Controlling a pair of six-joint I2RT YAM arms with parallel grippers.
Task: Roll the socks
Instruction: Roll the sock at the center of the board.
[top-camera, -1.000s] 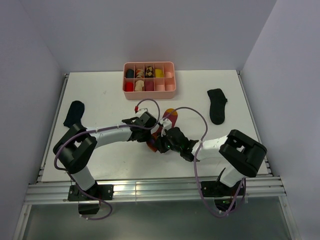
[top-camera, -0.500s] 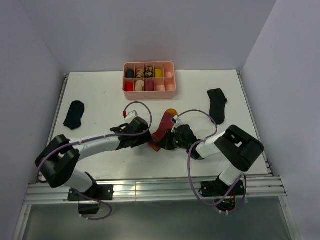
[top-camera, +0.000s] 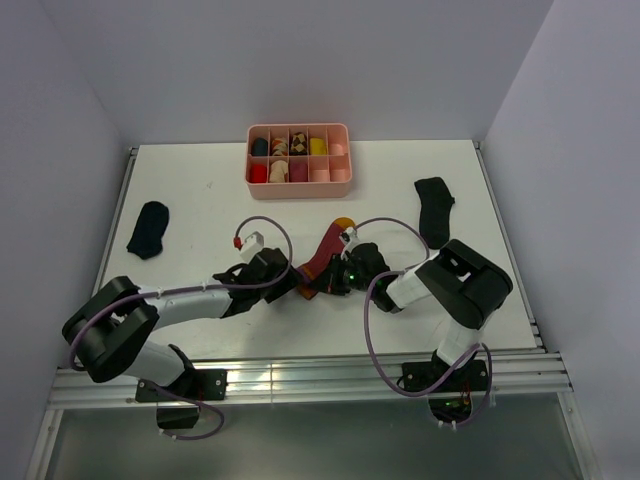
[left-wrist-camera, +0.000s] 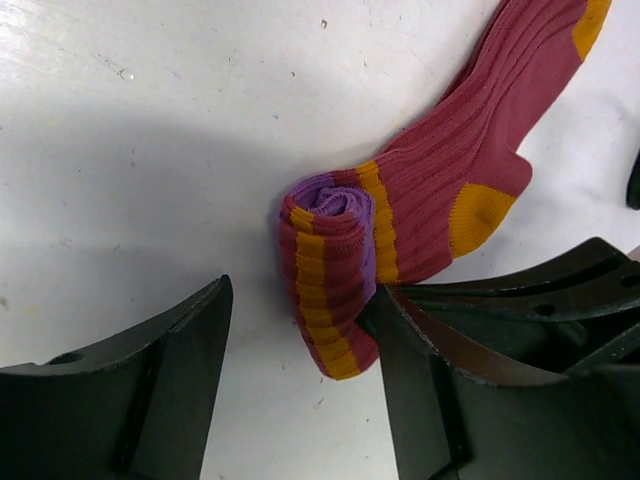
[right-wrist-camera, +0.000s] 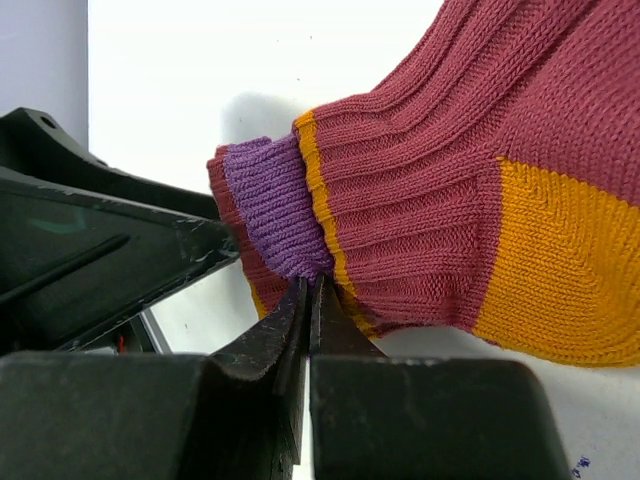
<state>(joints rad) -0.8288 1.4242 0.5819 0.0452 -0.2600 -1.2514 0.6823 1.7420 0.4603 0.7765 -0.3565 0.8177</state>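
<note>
The striped sock (top-camera: 330, 248) lies in the middle of the table, maroon with orange-yellow heel (left-wrist-camera: 478, 212) and toe. Its cuff end is rolled into a short roll (left-wrist-camera: 327, 285) with purple showing. My left gripper (left-wrist-camera: 300, 297) stands open around the roll, the roll resting against its right finger (left-wrist-camera: 440, 390). My right gripper (right-wrist-camera: 308, 287) is shut, its tips pressed into the crease of the roll from the other side. In the top view the left gripper (top-camera: 291, 285) and right gripper (top-camera: 322, 284) meet at the sock's near end. One black sock (top-camera: 148, 228) lies far left, another black sock (top-camera: 434, 210) far right.
A pink divided tray (top-camera: 299, 184) holding several rolled socks stands at the back centre. Both arms reach low across the near middle of the table, their cables looping above them. Walls close off the table's left, right and back edges.
My left gripper has opened, letting go of the sock, but stayed at its rolled end. The right gripper has stayed shut and moved in to the rolled end.
</note>
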